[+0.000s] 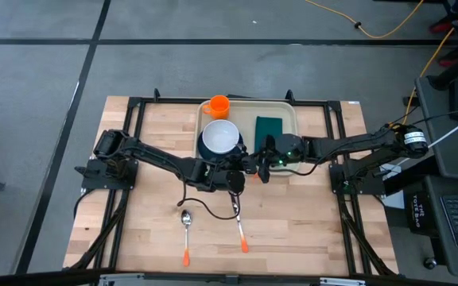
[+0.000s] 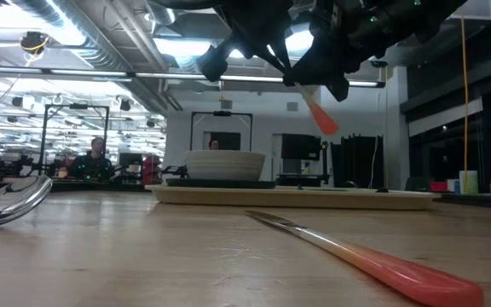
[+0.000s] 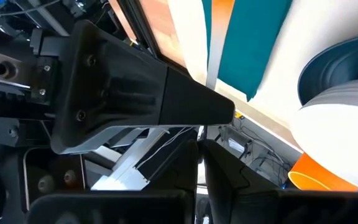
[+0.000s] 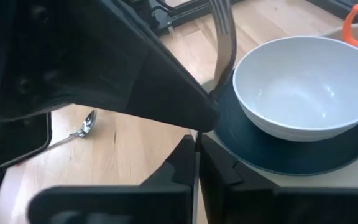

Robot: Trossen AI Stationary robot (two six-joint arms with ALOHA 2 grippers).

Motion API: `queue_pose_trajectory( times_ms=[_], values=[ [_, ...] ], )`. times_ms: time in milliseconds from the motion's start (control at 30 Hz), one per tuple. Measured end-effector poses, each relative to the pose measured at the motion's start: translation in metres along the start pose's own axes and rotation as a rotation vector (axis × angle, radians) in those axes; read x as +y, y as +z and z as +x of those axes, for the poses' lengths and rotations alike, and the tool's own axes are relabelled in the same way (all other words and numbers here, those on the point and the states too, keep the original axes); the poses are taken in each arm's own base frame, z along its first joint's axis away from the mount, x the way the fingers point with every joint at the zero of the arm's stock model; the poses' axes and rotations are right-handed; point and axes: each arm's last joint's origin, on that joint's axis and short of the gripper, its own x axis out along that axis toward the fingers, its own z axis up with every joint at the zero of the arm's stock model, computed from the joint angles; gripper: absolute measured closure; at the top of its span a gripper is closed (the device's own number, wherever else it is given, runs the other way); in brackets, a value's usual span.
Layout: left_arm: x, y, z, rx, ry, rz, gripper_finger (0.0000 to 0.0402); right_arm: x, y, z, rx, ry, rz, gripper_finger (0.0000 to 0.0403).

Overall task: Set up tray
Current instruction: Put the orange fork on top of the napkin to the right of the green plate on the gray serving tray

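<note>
1. The tray [image 1: 245, 107] lies at the far middle of the table, and every place below is given from it.
2. Already on the tray: a white bowl [image 1: 220, 137] on a dark teal plate [image 4: 291, 155] in its left half, a green napkin [image 1: 269, 127] in its right half, and an orange cup [image 1: 218, 106] at its far left corner.
3. Not yet on the tray: a spoon [image 1: 186, 234] and a knife [image 1: 239, 226], both with orange handles, lying on the bare wood well on the near side of it.
4. A fork [image 2: 322, 118] hangs in the air just off the tray's near edge, handle slanting down.
5. The left gripper [image 3: 199, 149] is clamped on the fork's metal stem, just off the tray's near edge.
6. The right gripper [image 4: 196, 146] meets it there, tip to tip. Its fingers are drawn together, but whether they have the fork too I cannot tell (the contact is hidden).
7. By my reckoning the job is a little past halfway. The fork looks like the piece in hand, probably bound for the napkin, and the spoon and knife remain.
</note>
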Motion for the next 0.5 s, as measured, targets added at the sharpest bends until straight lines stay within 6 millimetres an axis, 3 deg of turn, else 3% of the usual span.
queue_pose_trajectory(
  times_ms=[200, 500],
  values=[
    [0.0002, 0.001, -0.0009, -0.009, 0.003, -0.008, 0.0387, 0.0, 0.0, 0.0, 0.0, 0.001, 0.024, 0.0394],
    [0.0008, 0.004, -0.0037, -0.043, 0.012, -0.008, 0.0345, 0.0007, 0.0007, -0.0001, -0.005, 0.009, 0.056, 0.0394]
  ],
)
